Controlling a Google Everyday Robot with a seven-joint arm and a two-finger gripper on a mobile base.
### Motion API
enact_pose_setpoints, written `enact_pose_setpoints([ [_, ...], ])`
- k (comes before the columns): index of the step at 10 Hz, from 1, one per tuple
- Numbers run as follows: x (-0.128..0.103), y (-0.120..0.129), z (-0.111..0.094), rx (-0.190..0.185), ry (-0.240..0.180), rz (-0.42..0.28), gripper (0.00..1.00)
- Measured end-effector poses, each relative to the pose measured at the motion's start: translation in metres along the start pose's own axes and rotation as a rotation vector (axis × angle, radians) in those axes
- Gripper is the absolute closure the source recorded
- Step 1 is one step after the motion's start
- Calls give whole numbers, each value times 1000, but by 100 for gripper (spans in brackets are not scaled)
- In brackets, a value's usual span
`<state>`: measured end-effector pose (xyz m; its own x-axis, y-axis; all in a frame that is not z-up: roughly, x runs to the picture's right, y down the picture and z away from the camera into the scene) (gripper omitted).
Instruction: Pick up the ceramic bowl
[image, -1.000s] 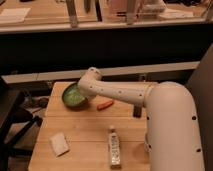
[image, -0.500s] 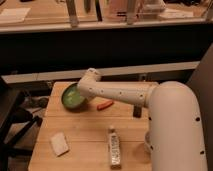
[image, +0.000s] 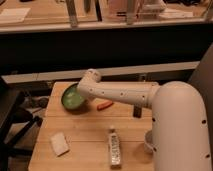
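The ceramic bowl (image: 71, 99) is round, shallow and green, with a darker rim. It sits at the back left of the wooden table (image: 90, 135). My white arm reaches across from the right, and its far end (image: 89, 81) hangs over the bowl's right rim. The gripper itself is hidden behind the end of the arm, down at the bowl. Part of the bowl's right side is covered by the arm.
An orange carrot-like piece (image: 104, 105) lies just right of the bowl. A white sponge-like block (image: 59, 143) lies front left. A flat packet or bottle (image: 115, 146) lies front centre. A dark small object (image: 137, 111) stands by the arm. A black chair (image: 12, 120) stands to the left.
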<state>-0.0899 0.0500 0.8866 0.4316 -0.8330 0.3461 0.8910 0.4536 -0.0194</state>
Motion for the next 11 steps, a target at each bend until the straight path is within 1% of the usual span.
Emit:
enact_pose_setpoints([
  [3,-8,-2,-4,6,8,-36,97],
  [6,-7,0,-9,11,22,-63,97],
  [8,-14,3,-9,13,27,-129,97],
  [9,-15,3,-10,15,31,-143,97],
  [11,-13,6,-12,19,37,-149,97],
])
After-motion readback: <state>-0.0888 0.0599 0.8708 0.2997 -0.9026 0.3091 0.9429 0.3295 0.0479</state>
